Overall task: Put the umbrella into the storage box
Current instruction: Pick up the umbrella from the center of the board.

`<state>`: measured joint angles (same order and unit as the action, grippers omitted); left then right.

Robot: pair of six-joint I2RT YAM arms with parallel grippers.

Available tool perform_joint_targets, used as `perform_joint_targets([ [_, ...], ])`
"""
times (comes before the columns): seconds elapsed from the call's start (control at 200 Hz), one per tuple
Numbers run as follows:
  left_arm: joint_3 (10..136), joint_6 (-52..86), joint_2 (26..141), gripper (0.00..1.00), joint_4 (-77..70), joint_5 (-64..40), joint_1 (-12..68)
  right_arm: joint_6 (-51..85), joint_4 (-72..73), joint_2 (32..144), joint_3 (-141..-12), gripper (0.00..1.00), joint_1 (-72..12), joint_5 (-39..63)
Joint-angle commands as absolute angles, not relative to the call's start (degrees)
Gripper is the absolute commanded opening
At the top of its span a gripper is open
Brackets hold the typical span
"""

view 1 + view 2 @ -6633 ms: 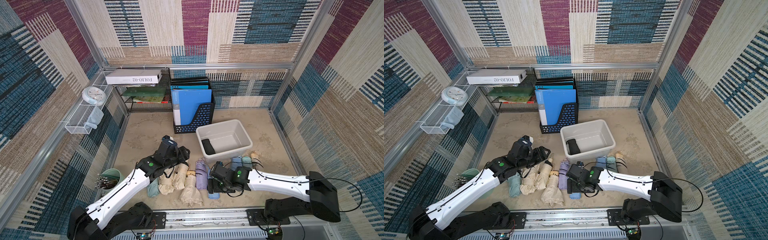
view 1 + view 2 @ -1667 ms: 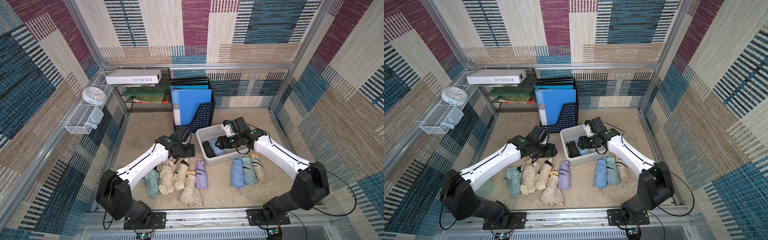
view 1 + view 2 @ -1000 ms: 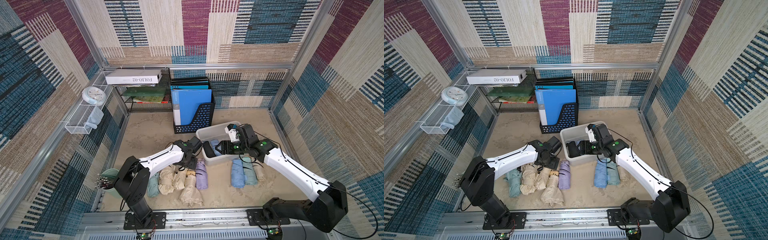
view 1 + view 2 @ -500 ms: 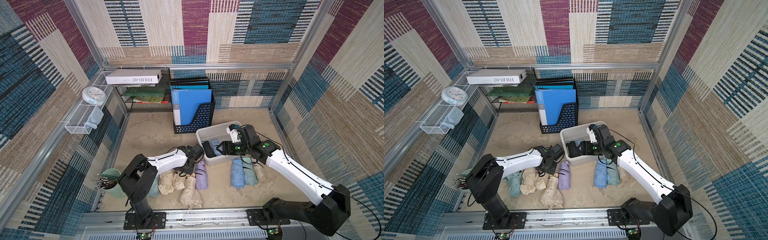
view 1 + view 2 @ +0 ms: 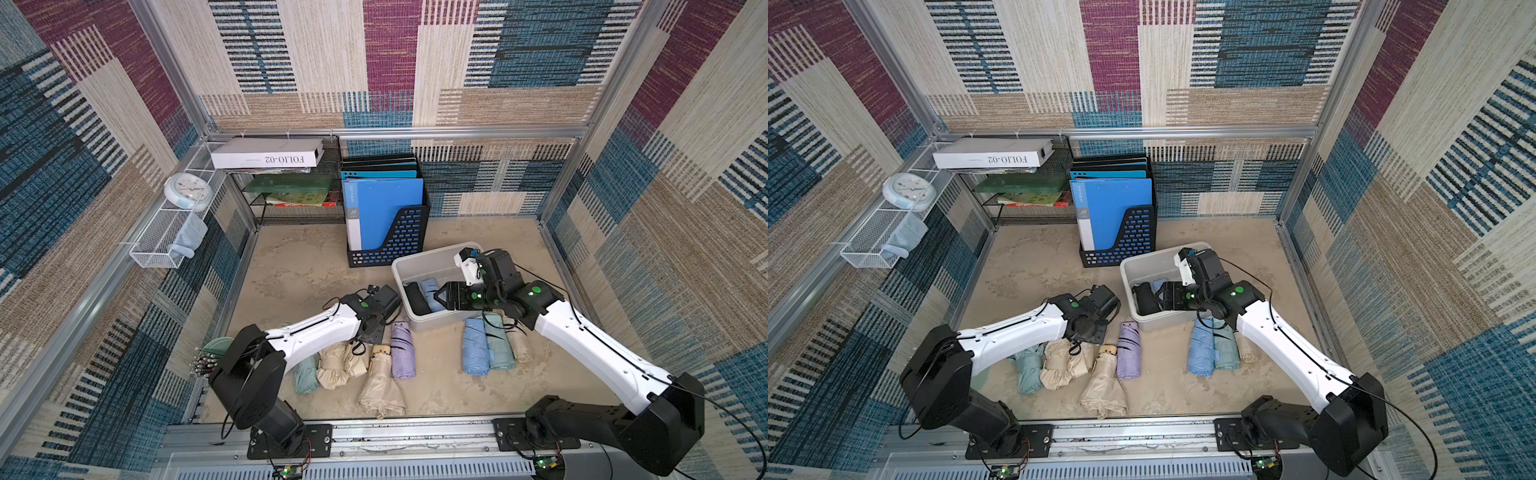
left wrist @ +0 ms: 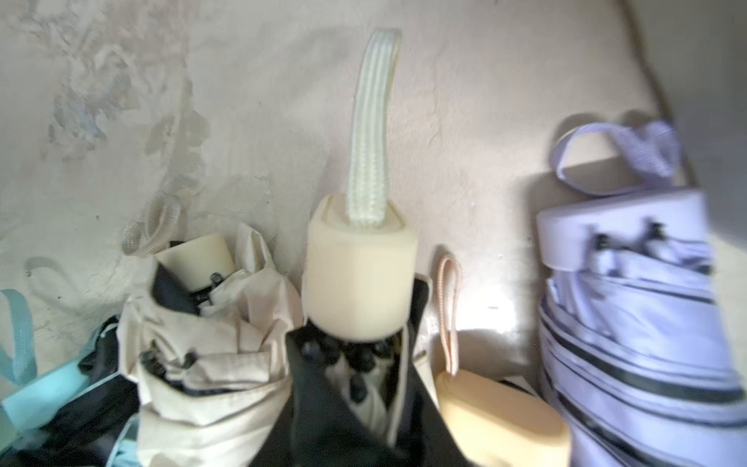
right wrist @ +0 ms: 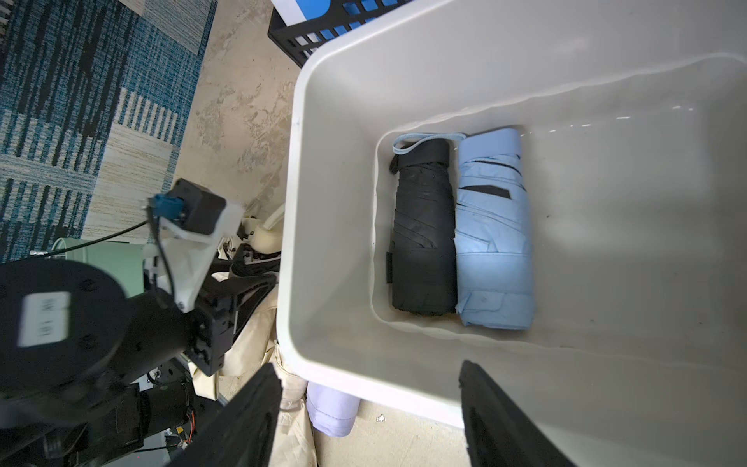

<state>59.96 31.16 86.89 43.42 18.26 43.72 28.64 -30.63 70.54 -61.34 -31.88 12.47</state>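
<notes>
Right wrist cam: right gripper (image 7: pixel 368 366) spread wide, nothing in it, above storage box (image 7: pixel 331 202) with black umbrella (image 7: pixel 422 234) and light blue umbrella (image 7: pixel 493 242) inside. Left gripper (image 7: pixel 246 263) by cream umbrella (image 6: pixel 359 267), can't tell its grip.

- We see the storage box (image 7: pixel 327 202) holding a black umbrella (image 7: pixel 422 230) and a light blue umbrella (image 7: pixel 493 234), touching side by side.
- Our right gripper (image 7: pixel 368 370) hangs over its rim, jaws spread, empty.

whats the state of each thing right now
storage box, holds two umbrellas
black umbrella, folded, in the box
light blue umbrella, folded, in the box
cream umbrella, folded, outside the box
left end effector, at cream umbrella's handle, grip unclear
right end effector, open, empty, over the box
</notes>
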Motion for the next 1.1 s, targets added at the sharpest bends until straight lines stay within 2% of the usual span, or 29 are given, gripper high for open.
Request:
perform_joint_targets([
  [0.0, 60.02, 31.93, 80.22, 0.28, 42.23, 18.13, 43.62, 28.18, -30.25, 70.23, -62.35, 0.74, -31.95, 13.49],
  [0.09, 59.36, 30.89, 73.46, 0.26, 37.51, 15.45, 43.43, 26.87, -28.74, 70.17, -62.90, 0.74, -32.32, 16.73],
  [0.235, 54.65, 30.01, 64.74, 0.26, 20.57, 1.92, 41.04, 24.58, -25.71, 70.40, -63.75, 0.75, -34.39, 22.83],
  [0.336, 53.83, 31.39, 62.52, 0.24, 13.47, -5.44, 39.45, 24.67, -22.94, 70.31, -63.47, 0.76, -35.70, 26.85],
  [0.521, 53.47, 34.53, 61.02, 0.23, 1.63, -16.87, 36.97, 27.30, -15.27, 68.12, -61.12, 0.83, -36.47, 36.53],
  [0.711, 53.66, 38.42, 61.59, 0.23, -7.05, -23.87, 35.07, 31.05, -7.69, 62.67, -56.54, 0.90, -36.52, 43.33],
  [0.887, 54.18, 42.60, 63.00, 0.24, -14.57, -28.88, 35.07, 33.48, -3.63, 61.16, -54.01, 0.91, -36.52, 46.89],
  [1.092, 53.00, 47.21, 63.54, 0.24, -22.56, -30.36, 35.07, 34.94, 0.48, 62.44, -54.87, 0.91, -36.65, 46.47],
])
